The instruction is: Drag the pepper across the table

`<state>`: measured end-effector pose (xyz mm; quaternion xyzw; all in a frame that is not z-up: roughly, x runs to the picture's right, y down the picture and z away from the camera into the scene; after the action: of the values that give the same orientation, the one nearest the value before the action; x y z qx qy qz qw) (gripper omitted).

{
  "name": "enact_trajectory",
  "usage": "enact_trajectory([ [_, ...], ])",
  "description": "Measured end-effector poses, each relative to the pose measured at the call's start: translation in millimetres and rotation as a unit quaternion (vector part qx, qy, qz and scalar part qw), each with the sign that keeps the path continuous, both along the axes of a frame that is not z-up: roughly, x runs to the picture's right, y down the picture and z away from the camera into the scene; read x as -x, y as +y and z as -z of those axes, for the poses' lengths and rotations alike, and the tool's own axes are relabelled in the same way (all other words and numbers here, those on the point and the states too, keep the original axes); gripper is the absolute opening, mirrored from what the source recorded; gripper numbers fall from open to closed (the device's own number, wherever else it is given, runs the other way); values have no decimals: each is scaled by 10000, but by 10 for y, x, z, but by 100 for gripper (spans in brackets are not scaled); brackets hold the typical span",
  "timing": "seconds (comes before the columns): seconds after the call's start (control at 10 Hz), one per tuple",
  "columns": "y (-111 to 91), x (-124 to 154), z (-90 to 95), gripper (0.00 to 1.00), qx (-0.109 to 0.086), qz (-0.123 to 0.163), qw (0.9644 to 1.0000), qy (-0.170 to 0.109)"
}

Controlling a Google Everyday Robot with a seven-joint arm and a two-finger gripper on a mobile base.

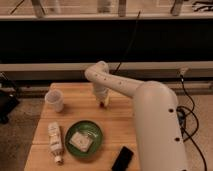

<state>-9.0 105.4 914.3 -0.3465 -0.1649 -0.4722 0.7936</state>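
Note:
The light wooden table (120,117) fills the lower middle of the camera view. My white arm reaches from the right over the table's far part, and my gripper (102,101) points down at the tabletop there. A small dark-red bit, the pepper (102,105), shows right at the gripper's tip on the table. Most of the pepper is hidden by the gripper.
A white cup (54,100) stands at the table's left. A green plate (83,140) holding a pale wrapped item lies at the front, with a white bottle (54,141) lying to its left. A black phone (122,159) lies at the front edge beside my arm.

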Motion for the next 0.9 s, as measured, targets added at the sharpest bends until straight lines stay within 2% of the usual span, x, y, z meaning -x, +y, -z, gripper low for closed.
enact_trajectory([
  [0.4,165,30,141,0,159,46,9997,-169],
  [0.9,367,82,436,0,256,115,9986,-447],
])
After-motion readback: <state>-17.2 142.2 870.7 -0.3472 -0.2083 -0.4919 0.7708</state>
